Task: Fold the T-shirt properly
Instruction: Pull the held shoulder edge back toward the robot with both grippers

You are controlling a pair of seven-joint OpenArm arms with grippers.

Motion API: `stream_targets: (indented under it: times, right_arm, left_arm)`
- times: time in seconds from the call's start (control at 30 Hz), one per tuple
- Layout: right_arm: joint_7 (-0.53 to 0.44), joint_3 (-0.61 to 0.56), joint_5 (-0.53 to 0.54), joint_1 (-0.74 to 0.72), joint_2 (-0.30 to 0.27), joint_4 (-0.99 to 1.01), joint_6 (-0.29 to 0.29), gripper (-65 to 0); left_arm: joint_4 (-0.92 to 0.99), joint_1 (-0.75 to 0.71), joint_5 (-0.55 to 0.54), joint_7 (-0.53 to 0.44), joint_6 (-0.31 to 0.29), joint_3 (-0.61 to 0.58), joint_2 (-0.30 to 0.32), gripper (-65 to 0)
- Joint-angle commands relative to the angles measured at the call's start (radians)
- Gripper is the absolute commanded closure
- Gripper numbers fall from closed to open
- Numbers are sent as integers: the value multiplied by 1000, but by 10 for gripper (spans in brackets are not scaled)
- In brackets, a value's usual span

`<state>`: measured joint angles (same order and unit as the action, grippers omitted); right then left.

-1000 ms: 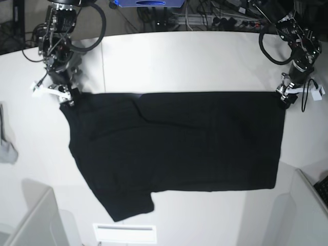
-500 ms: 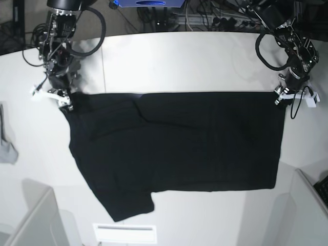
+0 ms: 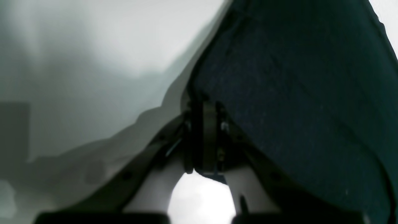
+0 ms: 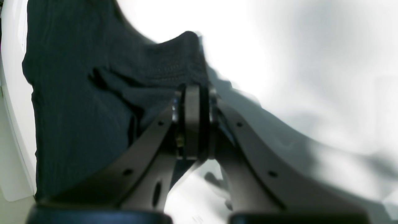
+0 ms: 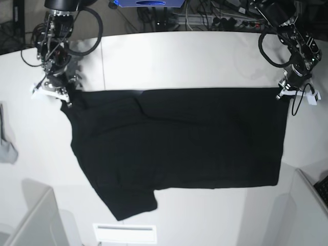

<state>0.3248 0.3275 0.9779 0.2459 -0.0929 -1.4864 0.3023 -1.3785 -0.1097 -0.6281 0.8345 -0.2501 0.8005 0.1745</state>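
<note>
The black T-shirt (image 5: 179, 141) lies spread on the white table (image 5: 174, 61), plain side up, one sleeve pointing to the near left. My left gripper (image 5: 282, 93) is shut on the shirt's far right corner; in the left wrist view the gripper (image 3: 206, 133) pinches the dark cloth (image 3: 295, 93). My right gripper (image 5: 64, 96) is shut on the far left corner; in the right wrist view the gripper (image 4: 192, 121) clamps bunched black fabric (image 4: 93, 93). The far edge is stretched straight between both grippers.
A small grey cloth (image 5: 6, 148) lies at the table's left edge. Grey box corners stand at the near left (image 5: 36, 220) and near right (image 5: 302, 210). A white slotted panel (image 5: 124, 231) sits at the front edge. Cables run behind the table.
Both grippers have closed on the shirt's far edge. The whole shirt has slid slightly away and its top edge is tauter.
</note>
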Motion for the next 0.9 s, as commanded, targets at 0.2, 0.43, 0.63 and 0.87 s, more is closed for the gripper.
stream_targets:
  times: [0.2,0.43,0.63,0.87]
  right_arm:
    - [27,3,-11,88,0,-86,34,0]
    - [27,3,-9,178,0,-176,34,0]
    - [27,3,-9,264,3,-245,34,0]
    - [27,3,-9,335,3,-265,34,0]
  left_arm:
    - [-89,-83,4,-13,1,6,18,0]
    - [-163,-172,-2,-13,1,6,15,0]
    - [-263,-259,-2,-13,1,6,13,0]
    - [-330,-342,-2,-13,1,10,13,0]
